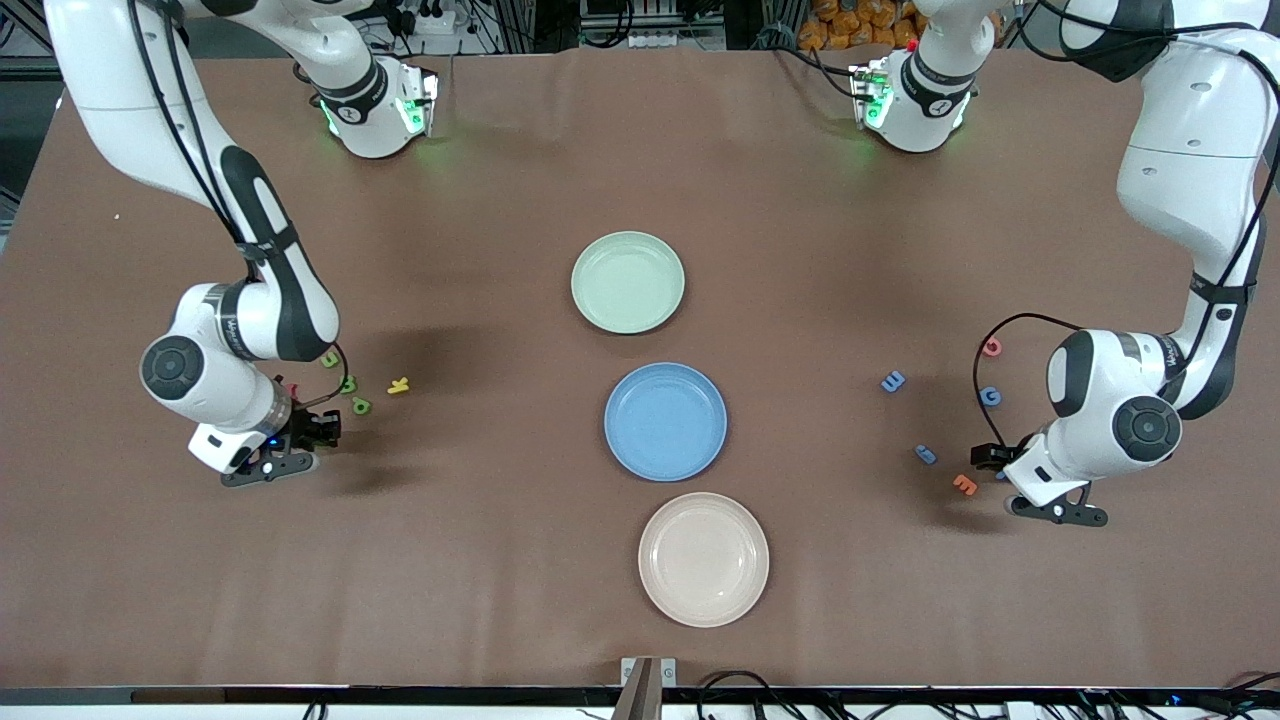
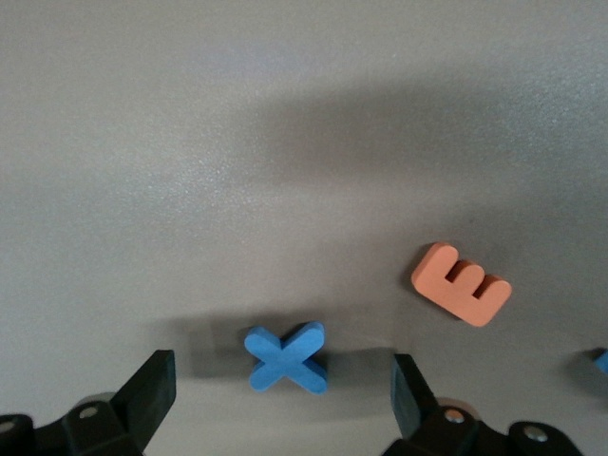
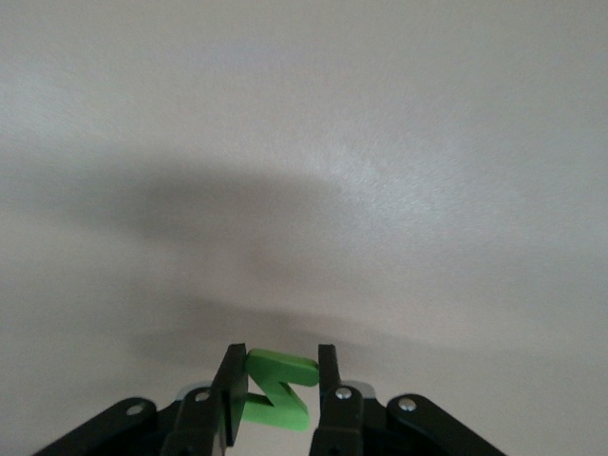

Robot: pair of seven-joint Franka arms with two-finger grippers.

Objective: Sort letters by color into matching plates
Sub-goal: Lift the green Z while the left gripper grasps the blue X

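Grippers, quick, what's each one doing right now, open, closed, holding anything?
Left gripper: open, holding nothing, straddling a blue X letter on the table.
Right gripper: closed on a green letter, near the right arm's end of the table.

You can read the foam letters themselves: blue X [image 2: 287, 357] and orange E [image 2: 462, 283] on the table in the left wrist view, yellow K [image 1: 399, 385] near the right arm. Arm lettering illegible.
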